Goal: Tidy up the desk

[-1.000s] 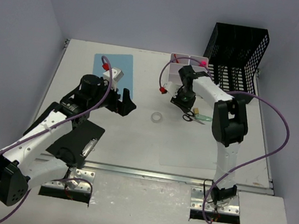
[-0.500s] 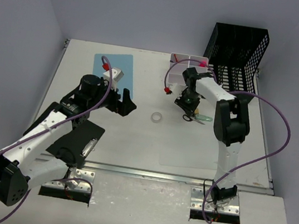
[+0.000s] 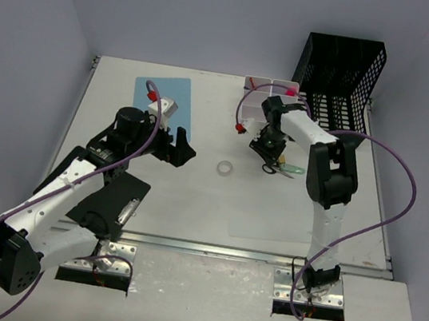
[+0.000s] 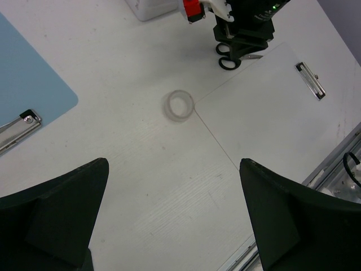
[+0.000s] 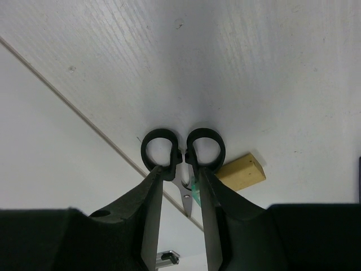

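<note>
1. The table (image 3: 193, 198), a wide off-white top, fills the space in front of both arms, with a metal rail along its near edge.
2. The right arm's fingers (image 5: 152, 214) reach down over a pair of black-handled scissors (image 5: 184, 195) lying right of centre. They stand slightly open on either side just below the two handle loops and are not yet pinching the scissors there.
3. The left arm's fingers (image 4: 62, 209) hang spread wide above the table and hold nothing. A clear tape roll (image 4: 180, 105) lies ahead of them.
4. A small yellow block (image 5: 241, 172) sits right against one handle loop.
5. The scissors lie across the edge of a pale clipboard sheet (image 4: 282, 130).
6. Risk: the grip would be narrow and sit near the handles, so the blades could swing down or twist out when lifted.
7. Risk: the yellow block could be dragged or knocked aside because it sits so close to the loop.
8. Risk: the blade tips could catch the sheet's edge and shift it.
</note>
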`<state>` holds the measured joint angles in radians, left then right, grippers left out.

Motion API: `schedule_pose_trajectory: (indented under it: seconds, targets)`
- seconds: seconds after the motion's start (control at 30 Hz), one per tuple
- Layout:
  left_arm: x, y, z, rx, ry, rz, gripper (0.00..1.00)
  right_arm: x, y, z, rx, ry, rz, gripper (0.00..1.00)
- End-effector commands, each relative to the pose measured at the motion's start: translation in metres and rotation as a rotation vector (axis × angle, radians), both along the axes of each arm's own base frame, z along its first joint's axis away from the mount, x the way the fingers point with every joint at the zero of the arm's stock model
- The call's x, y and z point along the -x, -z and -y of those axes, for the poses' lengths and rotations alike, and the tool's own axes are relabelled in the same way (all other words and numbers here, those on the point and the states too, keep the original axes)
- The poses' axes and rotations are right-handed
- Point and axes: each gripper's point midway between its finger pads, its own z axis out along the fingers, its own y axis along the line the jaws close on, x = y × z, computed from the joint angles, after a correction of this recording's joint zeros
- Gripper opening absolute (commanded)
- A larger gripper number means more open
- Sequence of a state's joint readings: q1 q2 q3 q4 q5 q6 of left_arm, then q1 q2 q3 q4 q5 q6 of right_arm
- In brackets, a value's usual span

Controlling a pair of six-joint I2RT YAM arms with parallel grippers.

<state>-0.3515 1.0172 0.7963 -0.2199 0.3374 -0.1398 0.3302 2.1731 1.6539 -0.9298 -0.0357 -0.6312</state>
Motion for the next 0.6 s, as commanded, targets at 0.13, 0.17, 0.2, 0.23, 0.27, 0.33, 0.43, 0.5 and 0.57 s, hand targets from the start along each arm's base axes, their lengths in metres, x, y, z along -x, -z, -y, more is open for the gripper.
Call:
schedule_pose_trajectory:
  seconds: [0.13,0.17,0.2,0.23,0.27,0.33,0.43,0.5,0.57]
  targets:
    - [-0.007,-0.010,0.000,0.031,-0.009,0.042,0.99,-0.010,0.000,-0.009,-0.032,0.013,0.013,0.34]
    - [-0.006,-0.010,0.000,0.031,-0.005,0.043,0.99,-0.011,0.002,-0.009,-0.031,0.014,0.010,0.34]
    - [-0.006,-0.010,0.000,0.030,-0.007,0.043,0.99,-0.011,0.003,-0.010,-0.033,0.018,0.006,0.34]
    - [-0.006,-0.010,0.000,0.029,-0.007,0.040,0.99,-0.012,0.004,-0.010,-0.033,0.018,0.006,0.34]
    - [-0.006,-0.011,-0.001,0.029,-0.009,0.044,0.99,-0.012,0.005,-0.011,-0.033,0.019,0.004,0.34]
    - [-0.006,-0.009,-0.001,0.026,-0.009,0.041,0.99,-0.012,0.009,-0.010,-0.029,0.017,-0.001,0.34]
    - [-0.006,-0.009,-0.001,0.026,-0.010,0.042,0.99,-0.015,0.013,-0.010,-0.026,0.011,0.006,0.34]
    - [-0.005,-0.008,-0.002,0.025,-0.010,0.041,0.99,-0.017,0.017,-0.010,-0.024,0.010,0.005,0.34]
    - [-0.006,-0.007,-0.002,0.024,-0.013,0.040,0.99,-0.016,0.022,-0.012,-0.022,0.008,-0.006,0.32]
